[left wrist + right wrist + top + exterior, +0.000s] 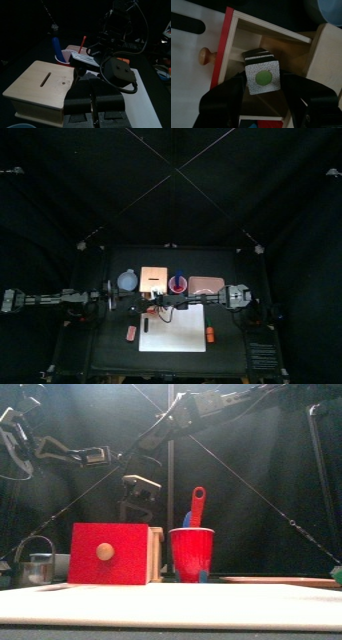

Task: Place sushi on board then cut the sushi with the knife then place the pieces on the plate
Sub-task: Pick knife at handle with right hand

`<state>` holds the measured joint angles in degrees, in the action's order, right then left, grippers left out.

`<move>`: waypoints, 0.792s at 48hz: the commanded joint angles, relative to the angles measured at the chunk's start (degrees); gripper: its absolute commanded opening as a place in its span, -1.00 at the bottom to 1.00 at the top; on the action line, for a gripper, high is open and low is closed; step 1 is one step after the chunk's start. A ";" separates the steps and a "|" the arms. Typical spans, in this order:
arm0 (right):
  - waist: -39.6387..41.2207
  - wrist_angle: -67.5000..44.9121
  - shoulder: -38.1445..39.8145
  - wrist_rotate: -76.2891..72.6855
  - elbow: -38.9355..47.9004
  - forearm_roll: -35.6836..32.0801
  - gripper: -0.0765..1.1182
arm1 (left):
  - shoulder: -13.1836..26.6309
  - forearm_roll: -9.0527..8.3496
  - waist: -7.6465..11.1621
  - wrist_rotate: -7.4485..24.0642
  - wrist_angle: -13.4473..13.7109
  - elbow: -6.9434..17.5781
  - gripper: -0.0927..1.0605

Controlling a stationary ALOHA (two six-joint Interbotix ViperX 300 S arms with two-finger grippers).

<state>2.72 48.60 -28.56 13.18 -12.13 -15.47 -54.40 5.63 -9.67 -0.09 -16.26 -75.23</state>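
while the matte black table [94, 343] spreads flat under everything, one white cutting board [174, 328] lies at its front middle, smooth and rectangular, with a strip of open table along each side. one small orange toy [131, 332] lies just off its left edge and another just off its right. behind the board stands one pale wooden box [40, 85], square-cornered with a grained top, its red-fronted drawer [223, 50] standing open. in the back row, one flat pink tray [205, 284] lies at the right and one blue-grey bowl [127, 281] at the left. one glossy red cup [191, 552] stands between box and tray. it holds two toy knives, a blue knife [56, 45] and a red knife [198, 504]. one round metal cutter [38, 569] stands left of the box. the right gripper [263, 84] reaches into the drawer, jaws open around the one sushi roll [262, 75], a block with a white face and green centre, the drawer walls close around it. the left gripper [93, 100] hangs beside the box; i cannot tell how wide it stands.
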 commanded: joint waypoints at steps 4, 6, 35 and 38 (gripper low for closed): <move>0.26 0.00 2.55 -0.26 -2.02 -0.35 0.34 | 0.18 0.00 -0.53 0.00 -0.53 0.79 -0.75; 0.26 0.09 2.99 -0.35 -2.11 -0.44 0.34 | 0.26 0.00 -0.62 0.00 -0.53 0.79 -0.75; -2.37 11.60 14.85 -1.76 -4.31 -9.05 0.34 | 0.26 -0.18 -3.52 0.26 -0.53 1.41 -0.75; -3.43 13.45 16.00 -1.93 -4.13 -9.58 0.34 | 0.26 -0.18 -3.52 0.26 -0.53 1.58 -0.75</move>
<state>0.53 59.59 -17.23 11.51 -14.85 -24.17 -54.40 5.63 -12.83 0.09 -16.26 -75.23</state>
